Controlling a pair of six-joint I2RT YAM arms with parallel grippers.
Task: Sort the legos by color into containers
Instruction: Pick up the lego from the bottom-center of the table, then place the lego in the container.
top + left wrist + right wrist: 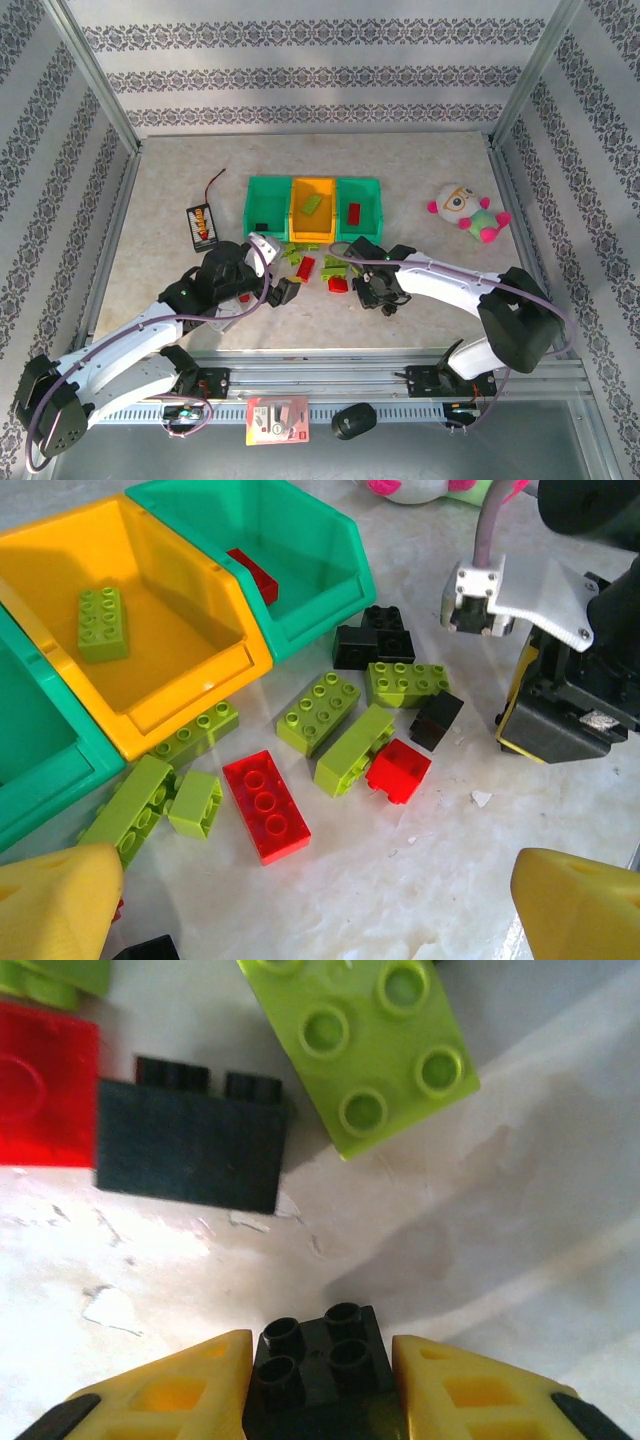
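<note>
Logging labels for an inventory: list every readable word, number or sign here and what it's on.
None legible.
Red-and-white printed card at the near edge: print too small to read.
Silver sticker on the black robot housing: blurred, unreadable.

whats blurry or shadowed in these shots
Left wrist: red brick sharp, left fingers out of focus. Right wrist: black brick between the right fingers crisp, farther black brick smeared, grey shadow across the table. Top external: even light, soft shadows.
</note>
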